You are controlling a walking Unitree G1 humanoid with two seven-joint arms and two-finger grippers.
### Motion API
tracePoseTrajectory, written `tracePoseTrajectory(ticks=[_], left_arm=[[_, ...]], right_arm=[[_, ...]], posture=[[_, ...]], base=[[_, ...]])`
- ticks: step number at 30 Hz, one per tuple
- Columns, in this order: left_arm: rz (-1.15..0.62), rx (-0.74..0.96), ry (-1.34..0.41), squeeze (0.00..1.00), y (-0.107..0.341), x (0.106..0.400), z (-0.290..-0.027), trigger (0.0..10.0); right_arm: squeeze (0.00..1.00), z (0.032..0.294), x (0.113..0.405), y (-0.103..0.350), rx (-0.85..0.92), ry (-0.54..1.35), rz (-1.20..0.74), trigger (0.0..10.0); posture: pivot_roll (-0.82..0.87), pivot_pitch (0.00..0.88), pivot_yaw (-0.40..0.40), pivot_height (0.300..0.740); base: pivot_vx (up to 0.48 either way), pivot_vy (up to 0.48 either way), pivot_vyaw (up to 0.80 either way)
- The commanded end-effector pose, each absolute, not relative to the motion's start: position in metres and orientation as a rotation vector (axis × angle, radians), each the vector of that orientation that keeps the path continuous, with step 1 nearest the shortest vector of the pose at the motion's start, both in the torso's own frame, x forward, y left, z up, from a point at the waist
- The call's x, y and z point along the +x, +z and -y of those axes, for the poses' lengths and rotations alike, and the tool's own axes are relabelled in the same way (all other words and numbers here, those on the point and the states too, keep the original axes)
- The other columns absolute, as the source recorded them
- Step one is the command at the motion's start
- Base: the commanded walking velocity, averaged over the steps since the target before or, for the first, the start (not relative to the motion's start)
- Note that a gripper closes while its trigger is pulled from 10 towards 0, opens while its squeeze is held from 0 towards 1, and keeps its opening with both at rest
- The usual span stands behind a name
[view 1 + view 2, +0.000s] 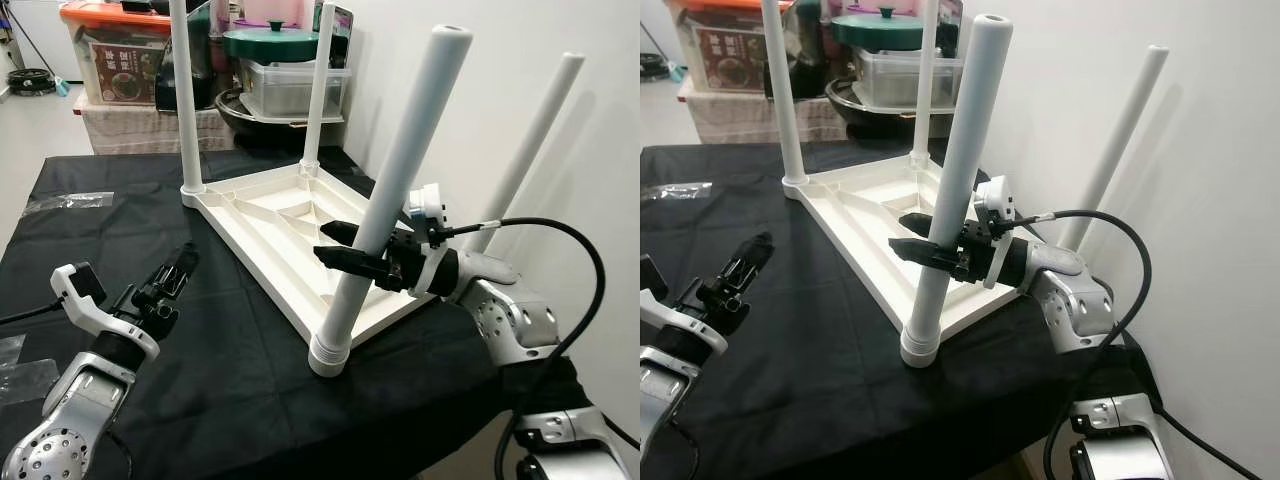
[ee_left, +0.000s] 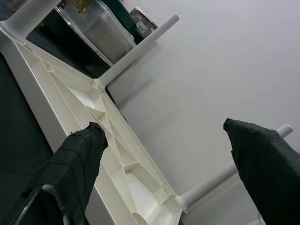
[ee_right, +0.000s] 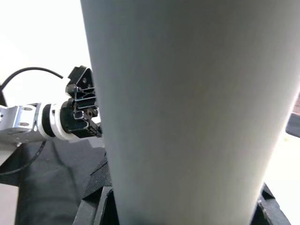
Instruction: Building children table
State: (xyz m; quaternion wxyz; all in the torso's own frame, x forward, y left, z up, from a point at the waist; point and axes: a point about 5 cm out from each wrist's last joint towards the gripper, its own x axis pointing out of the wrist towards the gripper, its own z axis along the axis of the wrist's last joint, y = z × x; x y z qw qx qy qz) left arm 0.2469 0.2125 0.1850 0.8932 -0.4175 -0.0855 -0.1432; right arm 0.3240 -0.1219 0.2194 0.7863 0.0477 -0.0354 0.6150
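Left eye view: the white tabletop (image 1: 290, 235) lies upside down on the black-covered table (image 1: 120, 230), mid-frame, ribbed underside up so the leg sockets face me. Two legs stand at its far corners, upper centre; a third slants up by the wall at right. The near leg (image 1: 385, 200) rises from the corner collar at lower centre, and my right gripper (image 1: 335, 245) has its fingers clamped on either side of it about halfway up, I judge to steady or twist it home in the socket. My left gripper (image 1: 165, 285) hovers at lower left over the cloth, well apart from the tabletop, holding nothing. Storage boxes (image 1: 120, 60) and a pot with a green lid (image 1: 275, 45) sit behind, upper left. Right eye view: same layout; the near leg runs up the centre, the right gripper crossing it from the right. Left wrist view: the left gripper's fingers (image 2: 79, 159) stand wide apart, framing the tabletop's ribs and two legs against the wall. Right wrist view: the near leg looms close between the fingers; the left gripper sits at mid-left beyond it.
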Motion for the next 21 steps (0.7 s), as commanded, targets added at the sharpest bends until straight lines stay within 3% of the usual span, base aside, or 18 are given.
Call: tracePoseTrajectory(ticks=[1,12,14,16,21], left_arm=[[0.158,-0.881,-0.284,0.0,0.181,0.246,-0.212,10.0],[0.153,-0.887,-0.284,0.0,0.179,0.245,-0.212,10.0],[0.15,-0.887,-0.285,0.0,0.178,0.245,-0.212,10.0],[0.146,-0.89,-0.286,0.0,0.177,0.244,-0.211,10.0],[0.145,-0.892,-0.285,0.0,0.177,0.243,-0.21,10.0]], right_arm=[[0.0,0.107,0.316,0.169,0.225,1.409,-0.159,10.0],[0.0,0.105,0.322,0.165,0.25,1.375,-0.195,10.0],[0.0,0.102,0.325,0.164,0.246,1.322,-0.207,10.0],[0.0,0.091,0.331,0.155,0.239,1.093,-0.254,10.0],[0.0,0.087,0.327,0.151,0.242,1.008,-0.236,10.0]], posture=[[0.08,0.0,-0.106,0.74],[0.08,0.0,-0.108,0.74],[0.07,0.0,-0.108,0.74],[0.07,0.0,-0.109,0.74],[0.07,0.0,-0.109,0.74]], base=[[0.0,0.0,0.0],[0.0,0.0,0.0],[0.0,0.0,0.0],[0.0,0.0,0.0],[0.0,0.0,0.0]])
